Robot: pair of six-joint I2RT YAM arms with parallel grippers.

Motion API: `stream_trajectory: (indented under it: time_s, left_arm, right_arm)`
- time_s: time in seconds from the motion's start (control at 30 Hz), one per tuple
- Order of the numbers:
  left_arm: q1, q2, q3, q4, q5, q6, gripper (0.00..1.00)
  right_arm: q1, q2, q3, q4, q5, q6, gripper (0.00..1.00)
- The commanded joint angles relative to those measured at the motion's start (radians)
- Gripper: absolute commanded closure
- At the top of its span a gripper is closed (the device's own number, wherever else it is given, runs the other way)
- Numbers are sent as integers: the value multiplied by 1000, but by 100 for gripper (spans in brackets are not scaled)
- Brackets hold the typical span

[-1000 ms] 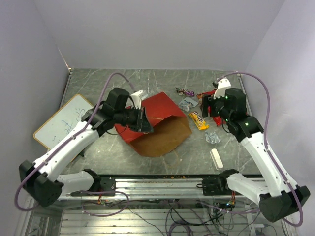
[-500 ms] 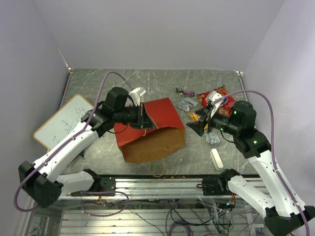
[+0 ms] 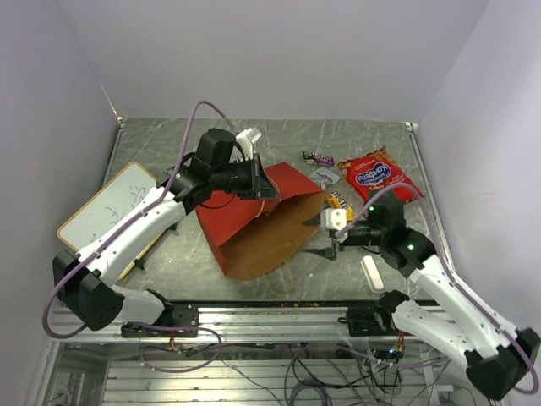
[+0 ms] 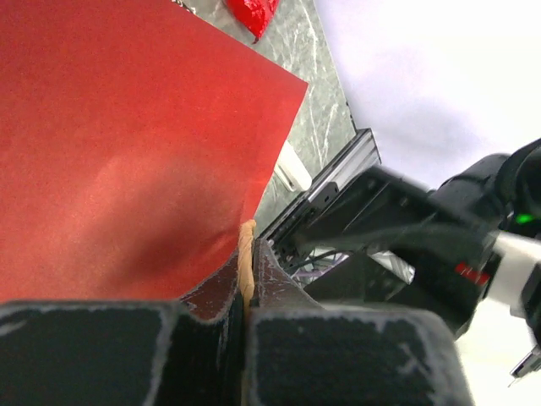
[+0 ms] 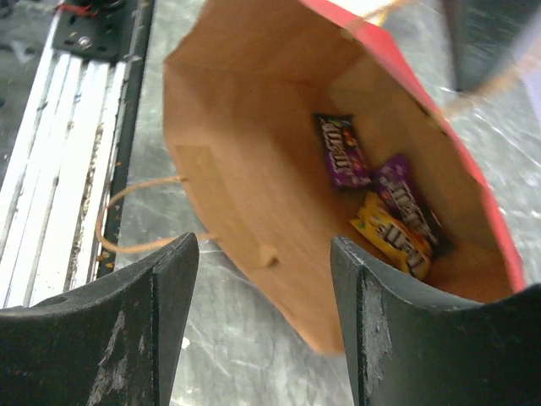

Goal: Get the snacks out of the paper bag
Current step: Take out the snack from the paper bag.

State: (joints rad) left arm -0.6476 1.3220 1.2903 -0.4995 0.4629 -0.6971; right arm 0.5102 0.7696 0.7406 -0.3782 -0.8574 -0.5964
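Bag: the tall red paper bag with a plain brown inside (image 3: 226, 228) lies tipped over in the middle of the grey marble table (image 3: 161, 144). Its mouth opens toward 4 o'clock.
Left gripper: the left gripper (image 3: 258, 183) is pressed together on the mouth's top edge, at 12 o'clock, and holds it up off the table.
Right gripper: the right gripper (image 3: 319, 238) is spread wide with nothing in it, just outside the mouth at 3 o'clock.
Snacks inside: small purple candy wrappers (image 5: 342, 152) and a small yellow candy wrapper (image 5: 390, 235) lie deep in the bag.
Snacks outside: the big red crinkly packet with a blue logo (image 3: 376, 175) lies at 2 o'clock, near the table's right edge. A lone purple wrapper (image 3: 319, 157), a silver wrapper (image 3: 321, 176) and a yellow-brown wrapper (image 3: 338, 200) lie between it and the bag.
Edges: a thin tan loop handle (image 5: 127, 222) rests on the table at the mouth's low edge, near the metal rail (image 5: 59, 161).
Room: the mouth gapes wider than the spread fingers (image 5: 135, 330). A small white oblong block (image 3: 370, 272) lies at 5 o'clock, just beside the right arm. The yellow-framed whiteboard (image 3: 101, 207) lies at 9 o'clock, apart from the bag.
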Motion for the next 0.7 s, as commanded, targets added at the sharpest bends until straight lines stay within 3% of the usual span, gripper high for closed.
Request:
stream_trajectory:
  time_s: [0.0, 0.23, 0.37, 0.53, 0.67]
  left_arm:
    - [-16, 36, 77, 17, -48, -20, 93]
    - [-16, 44, 113, -49, -67, 76, 93]
    - [-17, 7, 74, -25, -33, 127, 93]
    - [-16, -8, 102, -38, -102, 155, 93]
    - [-16, -30, 95, -14, -76, 152, 93]
  right_arm:
    - [139, 108, 0, 129, 84, -120, 38]
    - [256, 303, 7, 301, 172, -173, 39]
    - [381, 373, -40, 444, 367, -248, 39]
    - [460, 514, -40, 540, 595, -325, 40]
    - [461, 580, -45, 624, 595, -374, 51]
